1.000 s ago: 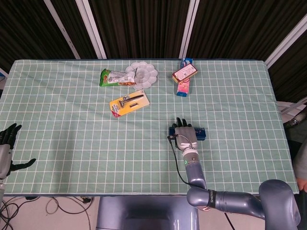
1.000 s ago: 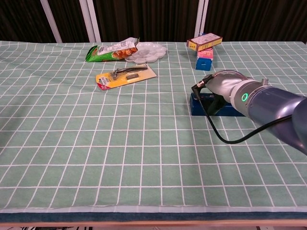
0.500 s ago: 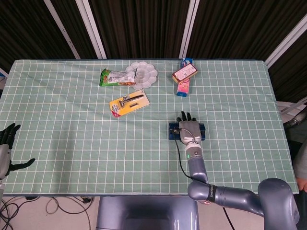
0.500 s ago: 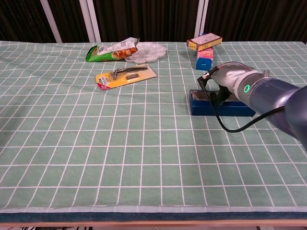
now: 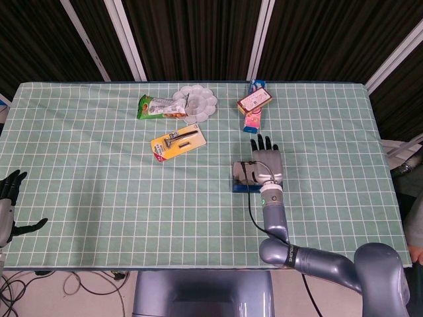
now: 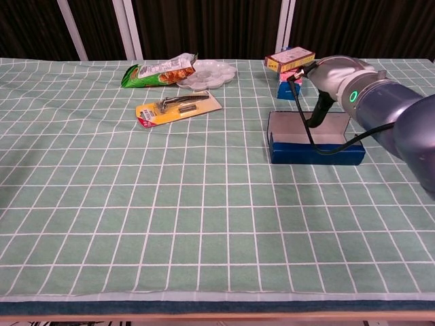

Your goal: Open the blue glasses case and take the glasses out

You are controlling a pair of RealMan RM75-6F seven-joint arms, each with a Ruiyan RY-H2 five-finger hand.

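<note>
The table (image 5: 79, 172), under a green checked cloth, fills both views. The right arm (image 6: 380, 109) comes in from 5 o'clock in the head view and ends over the case (image 6: 314, 148), which sits right of centre at about 3 o'clock from the table's middle. The case is blue outside; the chest view shows its front wall and a pale inner face standing behind it, so it looks open, though the glasses cannot be made out. The right hand (image 5: 267, 158) lies above the case in the head view, fingers stretched toward 12 o'clock and slightly apart; in the chest view its dark fingers (image 6: 317, 115) reach down at the case's back edge. Whether they pinch the lid or only rest against it cannot be told.

The left hand (image 5: 9, 198) shows at 8 o'clock, over the table's left edge, fingers spread and holding nothing.

At 12 o'clock lies a white palette (image 5: 196, 102), with a green snack bag (image 5: 156, 107) touching it at its 9 o'clock. Toward 1 o'clock, well apart from the case, an orange-red box (image 5: 255, 99) rests tilted on a pink and blue box (image 5: 252, 121). At 11 o'clock from the case lies a yellow razor card (image 5: 178, 142), near the palette.
</note>
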